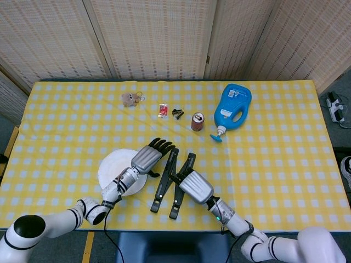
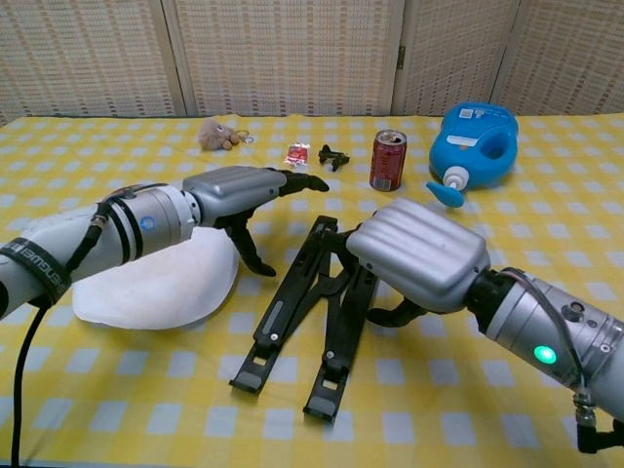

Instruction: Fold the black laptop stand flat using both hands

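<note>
The black metal laptop stand [image 1: 173, 181] [image 2: 310, 303] lies on the yellow-and-white checked tablecloth [image 1: 274, 164] [image 2: 546, 234] near the front edge of the table, just right of the white paper plate [image 1: 112, 167] [image 2: 156, 288]; its two long bars sit close together, almost parallel, and are joined by crossed links between them. The right hand [image 1: 196, 187] [image 2: 419, 255], silver-backed and palm down, rests on the right bar of the stand with its dark fingers curled under toward the bar; whether they close round the bar cannot be told, because the back of the hand hides them. The left hand [image 1: 148, 156] [image 2: 239, 190] hovers just left of the stand's far end, over the right edge of the plate, with its fingers [image 2: 302, 182] stretched out and slightly spread and its thumb pointing down; it holds nothing, and in the chest view a gap shows between it and the stand. Farther back on the table stand a red drink can [image 1: 197, 121] [image 2: 388, 159] and, to its right, a blue plastic detergent bottle [image 1: 232, 107] [image 2: 474, 141] lying on its side. Left of the can lie a small black binder clip [image 1: 177, 113] [image 2: 333, 155], a red-and-white wrapped sweet [image 1: 163, 110] [image 2: 296, 154], and a small brown plush toy [image 1: 130, 99] [image 2: 216, 134].
</note>
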You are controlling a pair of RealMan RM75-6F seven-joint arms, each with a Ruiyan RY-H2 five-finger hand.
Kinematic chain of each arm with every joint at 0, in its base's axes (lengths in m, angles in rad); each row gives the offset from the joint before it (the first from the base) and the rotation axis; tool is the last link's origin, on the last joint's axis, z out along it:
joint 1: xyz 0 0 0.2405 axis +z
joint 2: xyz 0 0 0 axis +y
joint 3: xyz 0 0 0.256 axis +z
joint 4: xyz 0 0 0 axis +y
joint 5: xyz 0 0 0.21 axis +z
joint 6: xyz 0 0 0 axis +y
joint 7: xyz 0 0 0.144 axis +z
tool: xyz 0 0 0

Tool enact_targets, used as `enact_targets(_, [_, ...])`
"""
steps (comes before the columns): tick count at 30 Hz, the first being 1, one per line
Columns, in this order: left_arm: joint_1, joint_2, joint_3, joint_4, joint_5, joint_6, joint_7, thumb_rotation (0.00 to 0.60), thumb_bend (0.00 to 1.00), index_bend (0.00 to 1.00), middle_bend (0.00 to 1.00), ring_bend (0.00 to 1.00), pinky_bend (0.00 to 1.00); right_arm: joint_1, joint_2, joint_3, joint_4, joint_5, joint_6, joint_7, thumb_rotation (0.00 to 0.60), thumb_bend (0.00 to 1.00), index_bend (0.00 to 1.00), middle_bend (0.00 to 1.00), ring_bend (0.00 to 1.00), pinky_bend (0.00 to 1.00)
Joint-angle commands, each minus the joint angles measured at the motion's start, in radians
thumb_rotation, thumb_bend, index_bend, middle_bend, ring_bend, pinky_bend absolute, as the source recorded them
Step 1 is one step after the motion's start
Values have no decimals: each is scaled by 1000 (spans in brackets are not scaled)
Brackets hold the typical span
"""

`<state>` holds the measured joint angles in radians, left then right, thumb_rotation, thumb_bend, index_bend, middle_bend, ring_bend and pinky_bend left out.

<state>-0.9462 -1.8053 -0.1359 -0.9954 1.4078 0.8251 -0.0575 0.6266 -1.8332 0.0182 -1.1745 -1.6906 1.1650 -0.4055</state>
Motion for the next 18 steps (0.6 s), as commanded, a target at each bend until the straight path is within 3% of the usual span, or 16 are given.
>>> enact_targets(1, [12, 25, -15, -26, -20, 10, 0, 600, 161, 22, 81, 0, 0, 32, 129, -8, -163, -7, -57, 2, 600, 241, 47, 313, 386, 437])
enact_targets(8, [39, 86, -30, -105, -49, 30, 14, 600, 161, 12, 75, 0, 0, 141, 312, 23, -384, 108, -334, -126, 600, 241, 0, 43, 112, 75])
enact_targets(13, [58, 117, -30, -147, -66, 40, 28, 600, 151, 9, 68, 0, 0, 194, 334, 52, -425, 207, -443, -202, 600, 241, 0, 0, 24, 20])
enact_targets(18, [73, 136, -27, -165, -75, 47, 33, 600, 151, 9, 64, 0, 0, 232, 315, 55, -422, 259, -495, -254, 600, 241, 0, 0, 13, 13])
